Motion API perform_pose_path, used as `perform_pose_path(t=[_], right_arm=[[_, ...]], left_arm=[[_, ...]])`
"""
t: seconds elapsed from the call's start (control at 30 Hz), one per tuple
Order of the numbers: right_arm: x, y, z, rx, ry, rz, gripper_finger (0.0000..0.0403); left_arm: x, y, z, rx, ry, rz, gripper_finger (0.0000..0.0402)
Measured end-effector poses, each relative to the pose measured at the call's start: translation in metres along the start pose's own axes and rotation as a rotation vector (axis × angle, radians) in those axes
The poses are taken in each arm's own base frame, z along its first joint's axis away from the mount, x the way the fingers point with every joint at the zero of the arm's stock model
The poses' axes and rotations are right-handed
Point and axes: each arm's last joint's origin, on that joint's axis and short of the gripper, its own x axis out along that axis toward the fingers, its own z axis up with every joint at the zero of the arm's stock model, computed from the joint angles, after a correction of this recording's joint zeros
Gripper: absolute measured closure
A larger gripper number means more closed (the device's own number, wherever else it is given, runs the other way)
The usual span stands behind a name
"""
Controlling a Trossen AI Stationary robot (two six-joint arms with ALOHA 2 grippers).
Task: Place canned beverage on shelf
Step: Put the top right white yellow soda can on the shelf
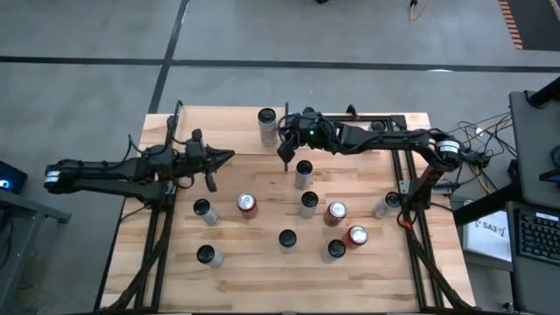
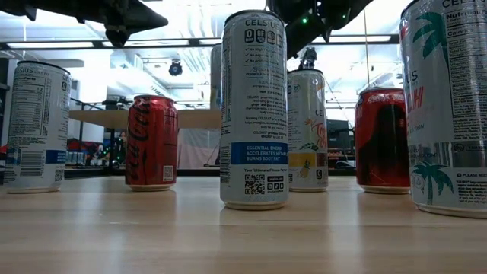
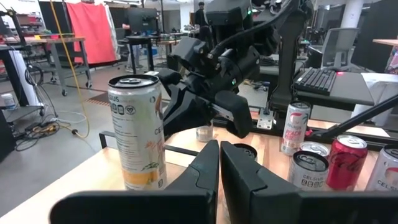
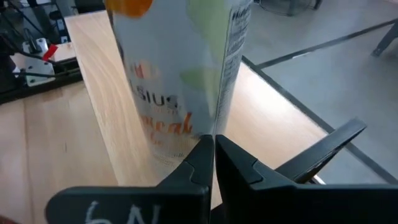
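We see both end effectors pinched fully narrow, nothing held. Right end effector (image 1: 284,160) hangs just beside the tall can (image 1: 267,125) that already stands on the shelf (image 1: 227,131) at the counter's (image 1: 262,280) far edge; left end effector (image 1: 229,156) waits near the shelf's other side. Risk, imo: w/ fingers closed so near, any swing could clip that can and topple it off the shelf.

We read "CELSIUS" and "ESSENTIAL ENERGY" on the central tall white can (image 2: 254,110). The left white can (image 2: 36,125) also reads "CELSIUS". The red can (image 2: 151,141) carries Coca-Cola script. The rightmost palm-printed can (image 2: 447,106) shows "Nutrition".
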Motion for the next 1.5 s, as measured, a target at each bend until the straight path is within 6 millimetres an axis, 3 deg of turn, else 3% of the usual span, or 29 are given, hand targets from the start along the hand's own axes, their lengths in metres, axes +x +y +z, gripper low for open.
perform_pose_path(t=[1.13, 1.3, 1.5], right_arm=[[0.010, 0.004, -0.001, -0.002, -0.043, 0.078, 0.0394], [0.000, 0.002, 0.006, 0.002, -0.063, 0.067, 0.0394], [-0.026, -0.003, 0.021, 0.001, -0.083, 0.062, 0.0394]], left_arm=[[0.021, -0.006, -0.005, -0.021, -0.003, 0.000, 0.0402], [0.026, -0.008, -0.005, -0.042, -0.020, -0.001, 0.0402], [0.031, -0.010, -0.006, -0.044, -0.035, -0.001, 0.0400]])
